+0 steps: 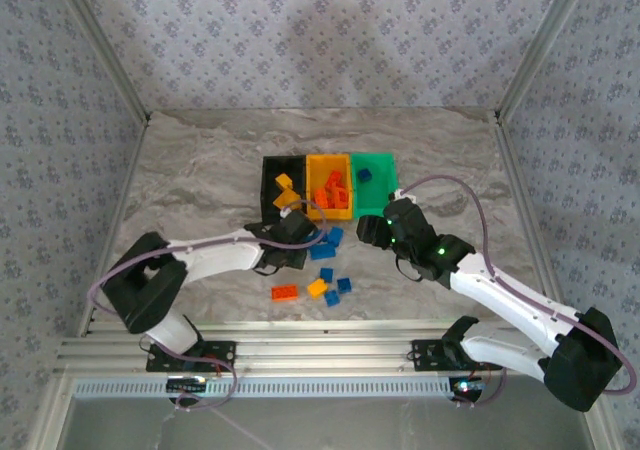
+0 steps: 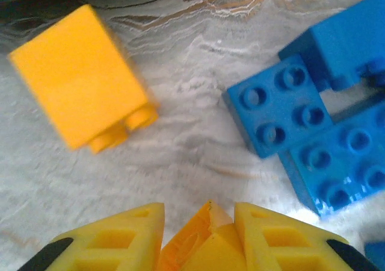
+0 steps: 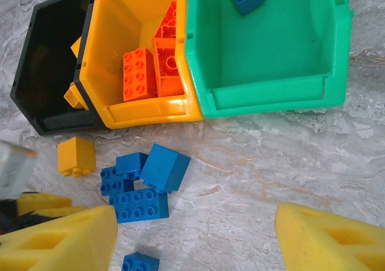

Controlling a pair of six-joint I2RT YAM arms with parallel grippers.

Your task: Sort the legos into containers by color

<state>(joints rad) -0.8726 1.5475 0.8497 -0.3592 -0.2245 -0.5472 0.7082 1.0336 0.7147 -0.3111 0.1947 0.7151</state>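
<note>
Left fingers seemingly pinch yellow brick.

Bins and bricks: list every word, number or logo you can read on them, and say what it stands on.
No readable text in any view.
Black bin, yellow-orange bin, green bin: plain walls, no label.
Blue bricks: stud tops too blurred to read.
Yellow-orange brick gripped in the left fingers: no marking visible.
</note>
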